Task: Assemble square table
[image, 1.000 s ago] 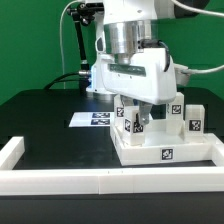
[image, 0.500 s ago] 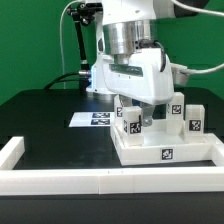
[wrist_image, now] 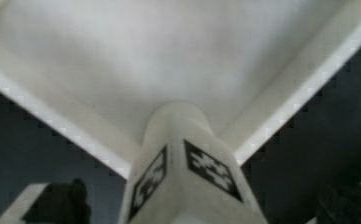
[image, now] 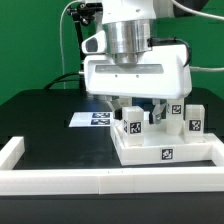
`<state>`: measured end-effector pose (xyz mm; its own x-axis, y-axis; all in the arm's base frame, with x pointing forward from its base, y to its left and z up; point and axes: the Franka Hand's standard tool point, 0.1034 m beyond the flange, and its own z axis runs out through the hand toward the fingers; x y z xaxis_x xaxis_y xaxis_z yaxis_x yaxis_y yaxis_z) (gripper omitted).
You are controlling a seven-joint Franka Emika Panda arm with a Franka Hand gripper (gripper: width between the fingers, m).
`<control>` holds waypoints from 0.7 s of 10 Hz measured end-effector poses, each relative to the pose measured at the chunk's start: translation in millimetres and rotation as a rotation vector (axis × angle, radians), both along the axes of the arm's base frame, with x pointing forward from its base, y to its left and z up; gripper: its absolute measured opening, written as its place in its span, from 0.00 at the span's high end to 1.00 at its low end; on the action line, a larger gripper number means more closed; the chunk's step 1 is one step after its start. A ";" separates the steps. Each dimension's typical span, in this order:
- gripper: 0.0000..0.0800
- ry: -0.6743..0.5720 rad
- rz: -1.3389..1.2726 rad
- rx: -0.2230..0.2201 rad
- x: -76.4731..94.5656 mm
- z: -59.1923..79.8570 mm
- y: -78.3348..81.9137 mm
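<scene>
Item 1, square table top (image: 165, 150): white slab resting flat on the dark surface (image: 40, 110), against the low white wall (image: 60, 178) that borders the work area, toward the exterior view's right. One tag faces the camera on its front edge. In the wrist view the slab (wrist_image: 159, 50) fills the upper frame as a pale, blurred plane.

Item 2, leg posts: I count at least three white tagged posts standing upright on the slab. One leg (image: 131, 124) is at the near corner on the exterior view's left, another (image: 195, 121) is at the exterior view's right, and a third (image: 176, 113) is just beside it, partly hidden behind the arm. A fourth I cannot confirm.

Item 3, gripper (image: 140, 112): positioned at the slab's back corner on the exterior view's left, around a post. The wrist view shows a tagged post (wrist_image: 186, 160) running up between the fingers (wrist_image: 31, 203), which appear only as dark blurs at the frame corners. They stand spread around that post, not pinching it.

Item 4, marker board (image: 93, 118): flat on the surface behind the slab, mostly visible.

Progress, my judgement: well advanced. Several legs stand in place, and one is being seated or tightened. Remaining work: finish this leg, then fit any leg not yet mounted.
</scene>
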<state>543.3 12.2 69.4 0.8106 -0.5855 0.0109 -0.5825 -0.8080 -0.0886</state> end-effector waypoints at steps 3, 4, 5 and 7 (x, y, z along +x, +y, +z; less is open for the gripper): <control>0.19 0.005 0.278 -0.017 1.3 2.1 -4.1; 0.19 0.004 0.367 -0.026 2.6 3.1 -3.7; 0.19 0.005 0.451 -0.036 2.2 2.9 -3.7; 0.19 0.007 0.576 -0.037 1.4 2.6 -5.7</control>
